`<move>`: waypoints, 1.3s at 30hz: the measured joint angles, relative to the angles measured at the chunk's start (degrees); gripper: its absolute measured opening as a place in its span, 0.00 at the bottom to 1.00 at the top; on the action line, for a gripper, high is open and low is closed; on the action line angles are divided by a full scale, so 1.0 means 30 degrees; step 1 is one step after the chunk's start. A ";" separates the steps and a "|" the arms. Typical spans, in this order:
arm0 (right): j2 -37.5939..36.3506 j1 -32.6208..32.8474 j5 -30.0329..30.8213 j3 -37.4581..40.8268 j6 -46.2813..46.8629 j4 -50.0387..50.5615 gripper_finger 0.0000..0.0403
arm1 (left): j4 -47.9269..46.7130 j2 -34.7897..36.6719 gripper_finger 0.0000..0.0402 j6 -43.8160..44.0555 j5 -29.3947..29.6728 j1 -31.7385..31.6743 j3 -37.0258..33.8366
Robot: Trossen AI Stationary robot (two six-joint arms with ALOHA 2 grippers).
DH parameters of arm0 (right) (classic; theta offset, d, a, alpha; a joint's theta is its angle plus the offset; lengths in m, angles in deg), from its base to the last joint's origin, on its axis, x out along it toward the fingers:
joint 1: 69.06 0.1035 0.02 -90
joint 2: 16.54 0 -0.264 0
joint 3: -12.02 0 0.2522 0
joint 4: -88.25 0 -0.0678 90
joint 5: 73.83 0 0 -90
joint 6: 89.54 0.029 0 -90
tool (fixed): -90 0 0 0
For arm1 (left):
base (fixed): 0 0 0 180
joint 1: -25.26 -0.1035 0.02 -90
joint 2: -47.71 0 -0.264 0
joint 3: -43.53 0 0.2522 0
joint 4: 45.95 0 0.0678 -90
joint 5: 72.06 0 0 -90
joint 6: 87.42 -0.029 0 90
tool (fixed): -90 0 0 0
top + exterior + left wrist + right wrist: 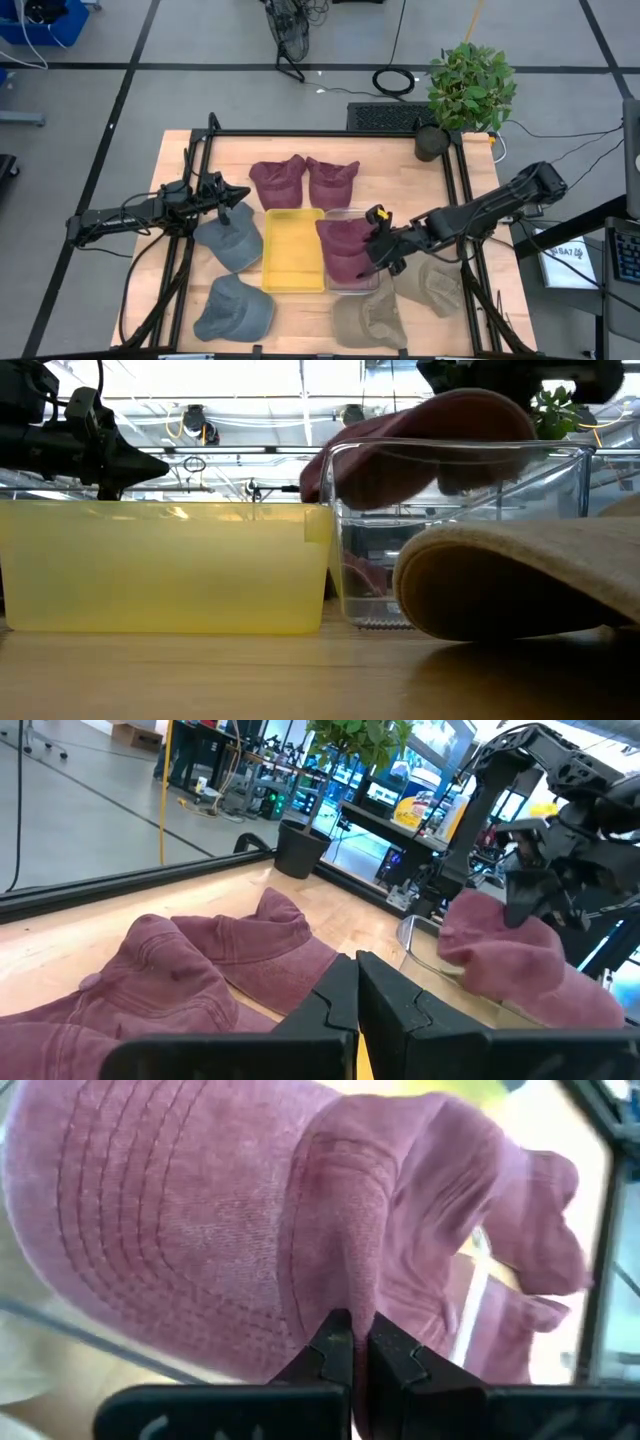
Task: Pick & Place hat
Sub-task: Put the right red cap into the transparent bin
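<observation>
A maroon hat [343, 247] sits over the clear bin [372, 213], and its crown rises above the bin's rim [455, 448] in the low view. My right gripper [377, 243] is at the hat's right side, shut on it. My left gripper [238, 194] is shut on nothing and hovers above the table just beyond a grey hat [229, 241]; its closed fingers [357, 992] point toward two more maroon hats [303, 181] lying flat on the table's far part. A yellow bin [293, 250] stands to the left of the clear one. My right gripper pinches a raised fold of the maroon hat's cloth [347, 1285] between its two fingers, beside the stitched brim [150, 1210]. The fingers reach in from the table's right, slanting down. The hat spreads over the clear bin's top; whether it rests on the rim I cannot tell.
A second grey hat [233, 310] lies at the near left. Two khaki hats [368, 320] [432, 286] lie near right, one close to the low camera [520, 580]. A potted plant [468, 88] stands at the far right corner. A black frame [330, 135] borders the table.
</observation>
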 joint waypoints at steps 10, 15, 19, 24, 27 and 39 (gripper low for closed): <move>-0.1119 0.0374 0.0937 0.0000 0.0391 -0.0556 0.00 | -0.0022 -0.0002 0.02 -0.0007 0.0000 0.0002 0.0000; -0.0910 0.0948 0.3277 0.0000 -0.0581 -0.0056 0.00 | -0.0041 0.0000 0.02 -0.0012 0.0000 0.0003 0.0000; -0.0633 0.1205 0.4493 0.0015 -0.0556 0.0382 0.00 | -0.0107 0.0000 0.02 -0.0007 0.0007 -0.0005 0.0000; -0.0633 0.1407 0.4425 0.0007 0.0075 0.0523 0.00 | -0.0209 0.0000 0.02 -0.0008 0.0007 -0.0004 0.0000; -0.0633 0.1400 0.3783 0.0007 0.0859 0.0983 0.00 | -0.0321 -0.0005 0.02 -0.0007 0.0007 0.0000 -0.0007; 0.0769 0.1990 0.5021 0.0004 0.0068 -0.0147 0.00 | -0.0408 -0.0007 0.02 0.0029 0.0000 -0.0003 0.0000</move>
